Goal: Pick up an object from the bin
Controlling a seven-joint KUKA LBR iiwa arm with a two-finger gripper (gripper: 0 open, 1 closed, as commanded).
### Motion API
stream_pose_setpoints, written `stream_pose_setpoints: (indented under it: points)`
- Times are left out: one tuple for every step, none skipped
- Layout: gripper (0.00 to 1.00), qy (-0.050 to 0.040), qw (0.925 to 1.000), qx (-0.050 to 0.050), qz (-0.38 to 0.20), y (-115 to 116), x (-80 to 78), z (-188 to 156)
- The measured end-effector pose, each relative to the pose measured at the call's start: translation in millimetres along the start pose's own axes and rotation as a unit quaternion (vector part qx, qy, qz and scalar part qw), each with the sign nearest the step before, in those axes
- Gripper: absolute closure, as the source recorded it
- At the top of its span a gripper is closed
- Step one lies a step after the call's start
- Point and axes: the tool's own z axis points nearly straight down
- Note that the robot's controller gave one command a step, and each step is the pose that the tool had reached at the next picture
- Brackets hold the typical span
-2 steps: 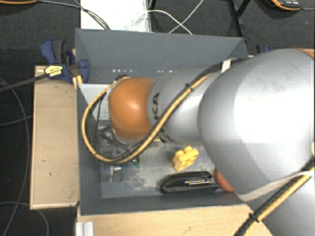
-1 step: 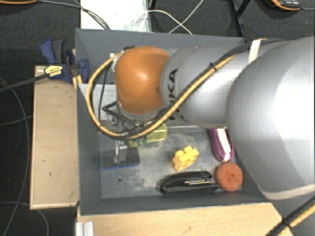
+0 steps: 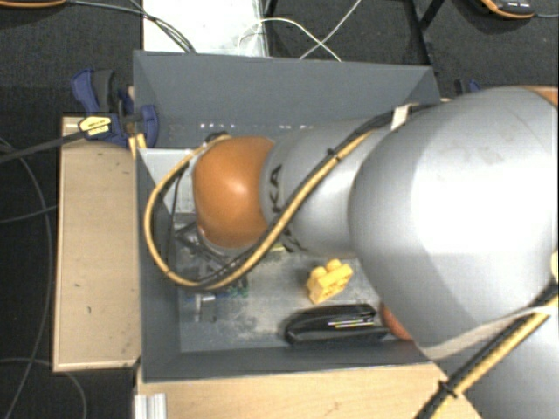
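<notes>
My gripper (image 3: 194, 250) is low over the left part of the bin, under the arm's orange cover, and most of it is hidden. Just in front of it a small grey and green thing (image 3: 217, 297) lies on the bin floor, too hidden to name. A yellow blocky plastic piece (image 3: 329, 280) lies to the right of the gripper, mid-bin. A long black case with a yellow stripe (image 3: 336, 326) lies flat along the front wall.
The arm crosses the bin from the right and hides its right and back parts. A yellow-black cable loops around the gripper's left side, close to the left wall. An orange rounded thing (image 3: 390, 322) peeks out beside the black case.
</notes>
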Motion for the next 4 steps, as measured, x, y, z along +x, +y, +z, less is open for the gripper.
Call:
stream_pose_setpoints:
  points:
    - [0.00,-0.0074,0.9988,-0.001,0.048,-16,-11.7,-4]
    - [1.00,-0.0024,1.0000,0.001,0.001,-1,-2.2,-2]
    - [1.00,-0.0023,1.0000,0.000,0.002,-1,-2.2,-2]
    - [1.00,-0.0016,1.0000,0.000,0.003,-2,-1.3,-4]
